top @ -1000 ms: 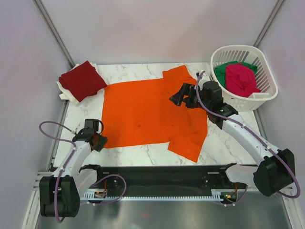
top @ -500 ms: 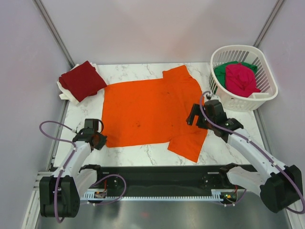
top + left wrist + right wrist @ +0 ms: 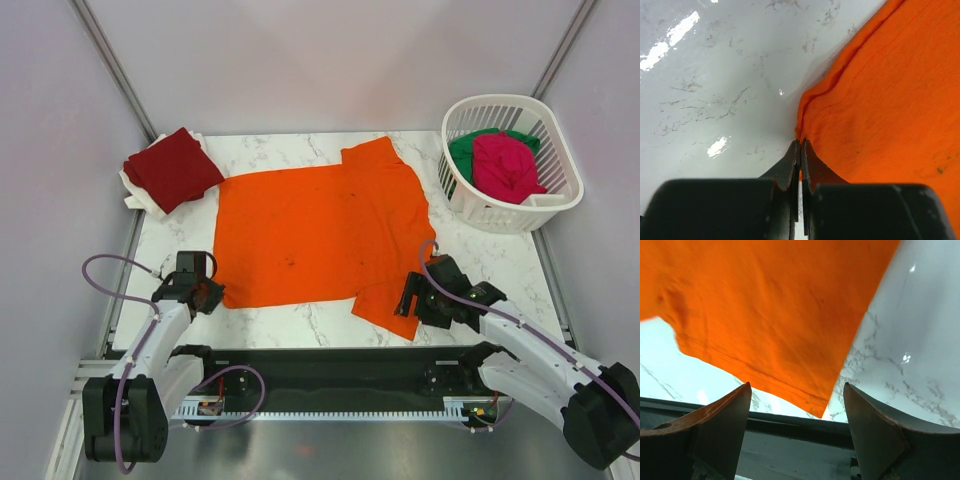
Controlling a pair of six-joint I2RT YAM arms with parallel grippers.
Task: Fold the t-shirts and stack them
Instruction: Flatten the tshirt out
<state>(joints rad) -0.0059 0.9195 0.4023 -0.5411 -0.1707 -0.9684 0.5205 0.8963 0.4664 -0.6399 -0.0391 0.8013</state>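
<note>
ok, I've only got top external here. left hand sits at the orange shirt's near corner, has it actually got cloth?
Observer: Yes. In the left wrist view the left hand is shut, pinching the hem corner of the orange t-shirt; a sliver of orange shows between its fingers.
Operator: and the right hand?
Observer: The right wrist view shows the right hand open, one finger on each side of the near sleeve hem, nothing pinched yet.
</note>
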